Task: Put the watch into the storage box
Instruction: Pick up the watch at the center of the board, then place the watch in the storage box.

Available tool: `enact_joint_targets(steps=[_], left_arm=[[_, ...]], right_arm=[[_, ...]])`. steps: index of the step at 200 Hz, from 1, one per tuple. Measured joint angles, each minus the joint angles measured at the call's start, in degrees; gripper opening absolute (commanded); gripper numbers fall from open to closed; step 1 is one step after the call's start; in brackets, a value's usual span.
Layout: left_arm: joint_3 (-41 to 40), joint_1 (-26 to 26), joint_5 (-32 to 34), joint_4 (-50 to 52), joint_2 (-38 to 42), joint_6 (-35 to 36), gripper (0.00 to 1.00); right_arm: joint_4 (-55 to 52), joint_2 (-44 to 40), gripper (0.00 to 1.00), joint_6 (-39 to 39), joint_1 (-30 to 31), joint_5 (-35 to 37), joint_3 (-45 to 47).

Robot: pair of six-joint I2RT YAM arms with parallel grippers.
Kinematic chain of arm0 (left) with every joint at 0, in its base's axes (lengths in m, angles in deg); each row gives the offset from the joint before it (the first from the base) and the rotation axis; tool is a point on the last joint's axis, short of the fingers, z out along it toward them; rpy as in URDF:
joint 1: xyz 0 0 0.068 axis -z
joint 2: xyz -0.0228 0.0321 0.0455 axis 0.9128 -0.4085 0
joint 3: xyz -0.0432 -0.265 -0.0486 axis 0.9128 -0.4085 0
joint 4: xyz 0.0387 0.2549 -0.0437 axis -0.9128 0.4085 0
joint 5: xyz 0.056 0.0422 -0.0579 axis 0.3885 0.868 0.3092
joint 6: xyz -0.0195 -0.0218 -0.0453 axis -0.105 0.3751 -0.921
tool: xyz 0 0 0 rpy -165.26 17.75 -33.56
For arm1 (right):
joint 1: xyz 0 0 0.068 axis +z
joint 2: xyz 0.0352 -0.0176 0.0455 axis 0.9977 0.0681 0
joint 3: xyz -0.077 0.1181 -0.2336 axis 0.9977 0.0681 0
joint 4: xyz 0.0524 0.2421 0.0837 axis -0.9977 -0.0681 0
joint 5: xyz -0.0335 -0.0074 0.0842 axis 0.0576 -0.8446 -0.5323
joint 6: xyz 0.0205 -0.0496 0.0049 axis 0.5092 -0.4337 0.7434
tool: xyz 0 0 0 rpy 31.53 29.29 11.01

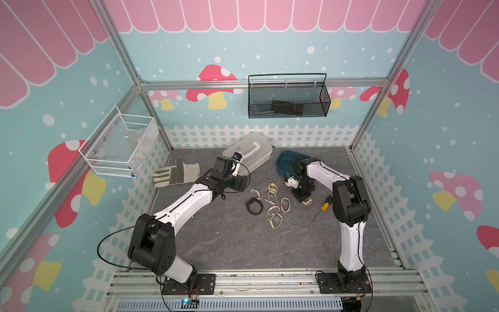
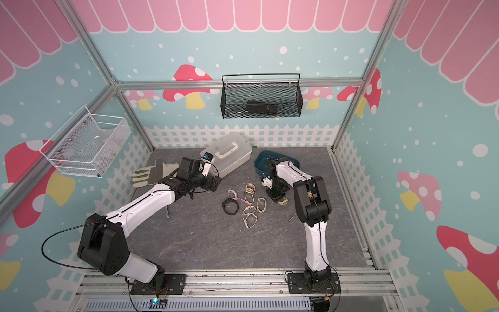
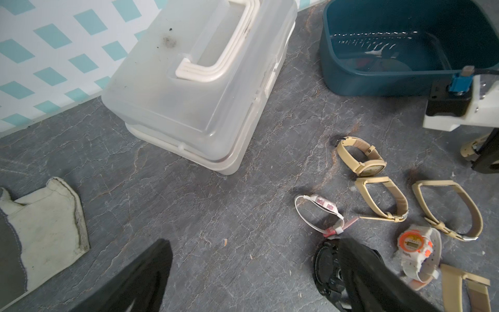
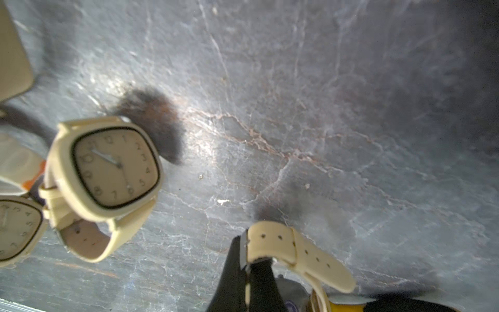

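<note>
Cream-strapped watch [image 4: 297,251]: soft matte band punched with a row of small holes, free end flopping out past its keeper loop. The case is mostly hidden under the claw, so the face is unread. The right claw [image 4: 247,266] is pinched tight on the band beside that loop. Sensible hold, I judge, since the strap is the one thin part narrow jaws can close on. I cannot tell whether the watch is clear of the grey slate-patterned table [image 1: 229,243] or rests on it. It is near the dark teal plastic storage box [image 1: 280,164], on the side toward the robot's base, and not inside. The right arm arches down in front of the box to reach it. Judged step: grip made, lift and carry to the box yet to come. The loose watches [image 3: 413,243], in cream, white-and-orange, pink-trimmed and black, lie on the same side of the box, toward the left arm. A yellow-handled screwdriver [image 1: 324,206] lies just past the held watch, farther from the box. The left claw [image 3: 253,248], jaws wide apart and empty, hovers over the black watch at the heap's edge, probably parked out of the way. A white translucent plastic case with a white handle [image 3: 189,108] stands beside the box with a gap between them. A pale work glove [image 1: 175,174] lies beyond the case, well apart from the box.
</note>
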Motion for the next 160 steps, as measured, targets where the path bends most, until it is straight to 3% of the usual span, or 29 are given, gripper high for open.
enact_joint_targets(steps=[46,86,131,160], left_arm=[[0.0,0.0,0.2,0.0,0.0,0.0,0.99],[0.0,1.2,0.2,0.0,0.0,0.0,0.99],[0.0,2.0,0.0,0.0,0.3,0.0,0.99],[0.0,2.0,0.0,0.0,0.6,0.0,0.99]], right_arm=[[-0.1,-4.7,0.00,-0.1,0.0,-1.2,-2.6],[0.2,-6.4,0.00,-0.5,-0.7,-3.7,-18.7],[-2.7,5.9,0.00,-0.4,-3.7,-1.7,-41.1],[-5.7,15.2,0.00,-0.2,-5.8,-0.2,-47.9]])
